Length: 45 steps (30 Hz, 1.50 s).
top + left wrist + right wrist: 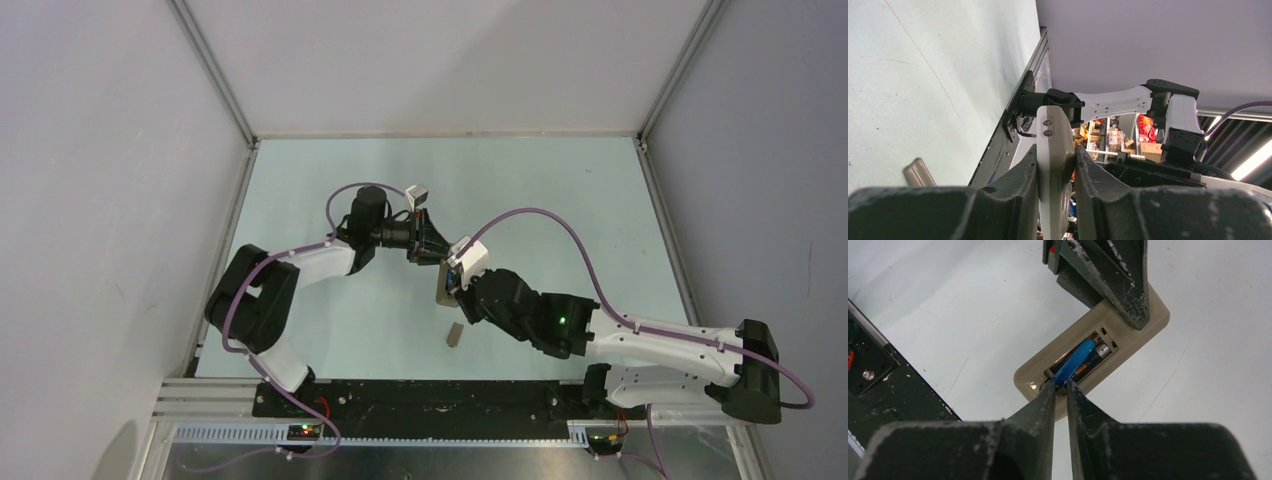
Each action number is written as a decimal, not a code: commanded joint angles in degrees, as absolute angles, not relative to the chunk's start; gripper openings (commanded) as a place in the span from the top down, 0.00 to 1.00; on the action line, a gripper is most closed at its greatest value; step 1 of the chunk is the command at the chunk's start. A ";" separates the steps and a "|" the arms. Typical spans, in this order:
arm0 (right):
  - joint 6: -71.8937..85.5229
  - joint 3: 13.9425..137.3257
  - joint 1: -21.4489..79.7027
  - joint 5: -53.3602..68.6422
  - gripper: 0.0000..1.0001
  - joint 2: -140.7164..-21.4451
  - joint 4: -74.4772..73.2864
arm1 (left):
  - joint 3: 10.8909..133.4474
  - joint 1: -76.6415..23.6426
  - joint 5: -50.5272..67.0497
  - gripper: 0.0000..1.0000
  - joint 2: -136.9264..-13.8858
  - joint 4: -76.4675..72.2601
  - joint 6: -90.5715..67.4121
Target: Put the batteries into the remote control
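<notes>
The remote control [1148, 322] is held off the table with its beige-grey back and open battery bay facing my right wrist camera. My left gripper [1056, 156] is shut on the remote control [1053, 142], clamping its two flat sides; one of its fingers [1118, 275] crosses the remote's far end. A dark battery [1096, 357] lies in the bay. The bright blue battery [1074, 361] sits slanted over it, its near end pinched by my right gripper [1060, 386]. From above, the left gripper [432, 252] and right gripper [462, 287] meet at the remote control [444, 283] mid-table.
A small flat beige-grey cover piece [455, 334] lies on the pale table just in front of the grippers, also seen as the cover piece [918, 172] in the left wrist view. The black base rail [420, 398] runs along the near edge; enclosure walls stand on three sides.
</notes>
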<state>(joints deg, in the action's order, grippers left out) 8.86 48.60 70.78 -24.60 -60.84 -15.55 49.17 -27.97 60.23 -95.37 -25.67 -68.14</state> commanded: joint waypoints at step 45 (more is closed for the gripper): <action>12.58 47.61 63.54 -15.46 0.87 -54.65 -17.28 | 49.22 -28.22 61.52 1.00 -93.74 -28.08 -68.90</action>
